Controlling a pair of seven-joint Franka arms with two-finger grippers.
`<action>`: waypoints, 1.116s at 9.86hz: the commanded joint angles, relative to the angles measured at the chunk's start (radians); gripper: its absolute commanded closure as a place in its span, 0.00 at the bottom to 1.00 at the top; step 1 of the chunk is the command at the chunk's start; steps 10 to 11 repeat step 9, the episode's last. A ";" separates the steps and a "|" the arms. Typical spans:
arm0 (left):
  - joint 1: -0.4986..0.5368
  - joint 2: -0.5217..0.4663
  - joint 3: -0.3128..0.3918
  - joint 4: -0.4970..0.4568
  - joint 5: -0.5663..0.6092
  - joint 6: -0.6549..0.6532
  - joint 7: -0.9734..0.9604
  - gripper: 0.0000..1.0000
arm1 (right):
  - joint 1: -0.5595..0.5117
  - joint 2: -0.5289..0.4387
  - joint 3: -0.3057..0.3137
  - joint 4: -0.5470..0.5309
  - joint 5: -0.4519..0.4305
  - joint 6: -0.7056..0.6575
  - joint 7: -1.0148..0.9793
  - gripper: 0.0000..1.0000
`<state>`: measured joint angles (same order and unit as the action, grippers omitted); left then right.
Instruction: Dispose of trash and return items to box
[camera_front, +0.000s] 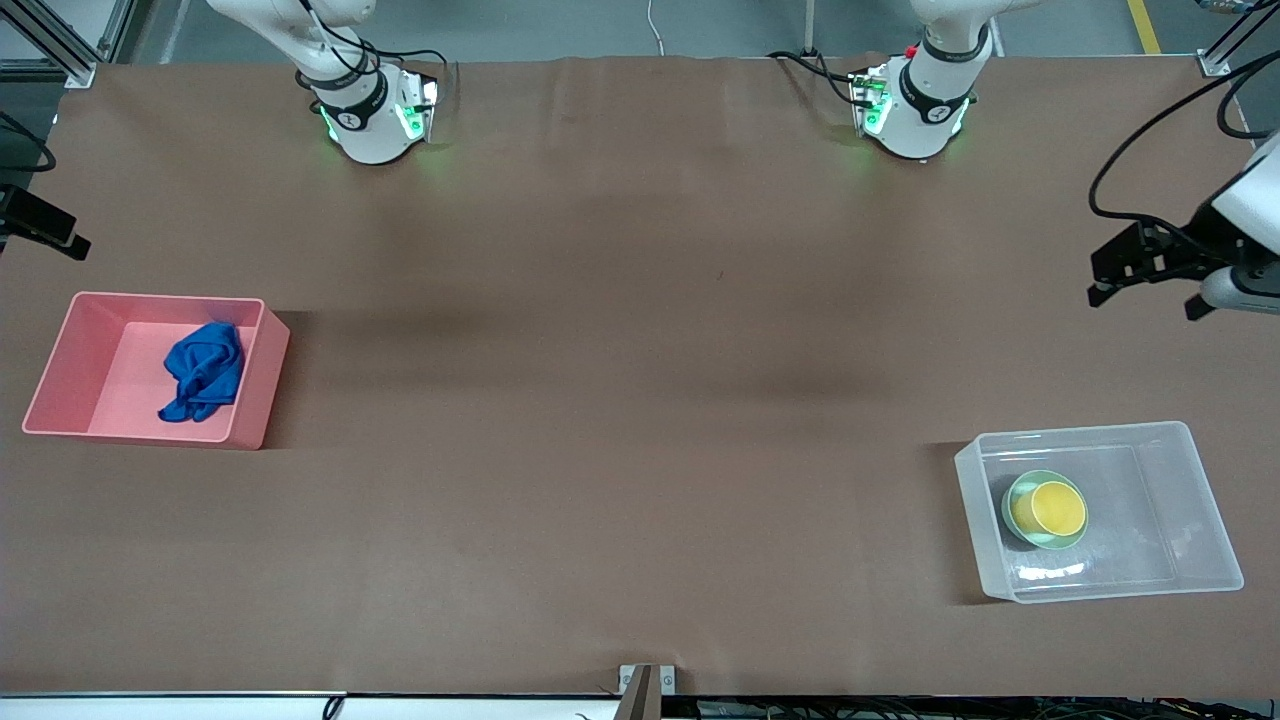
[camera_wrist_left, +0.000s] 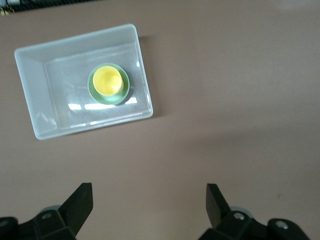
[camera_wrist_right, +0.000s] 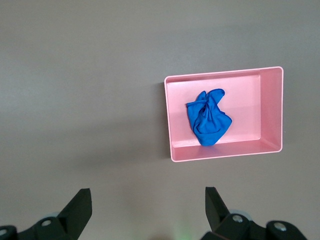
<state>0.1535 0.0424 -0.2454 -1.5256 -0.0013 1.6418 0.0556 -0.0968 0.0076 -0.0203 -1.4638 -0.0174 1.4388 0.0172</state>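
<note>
Left gripper raised over bare table, fingers apart, right gripper likewise spread and empty, blue rag in pink tub, yellow cup nested in green bowl inside clear box.

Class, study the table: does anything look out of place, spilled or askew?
Nothing stands out. The blue rag lies in the pink tub, and the yellow cup sits nested in the green bowl inside the clear box.
</note>
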 joint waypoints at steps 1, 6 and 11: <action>-0.141 -0.018 0.144 -0.028 -0.034 -0.046 -0.022 0.00 | 0.002 -0.018 -0.001 -0.004 0.016 -0.003 0.006 0.00; -0.198 -0.065 0.212 -0.094 -0.026 -0.033 -0.033 0.00 | 0.002 -0.018 -0.001 -0.004 0.017 -0.004 0.006 0.00; -0.200 -0.067 0.192 -0.097 -0.020 -0.031 -0.036 0.00 | 0.002 -0.018 -0.001 -0.004 0.017 -0.004 0.006 0.00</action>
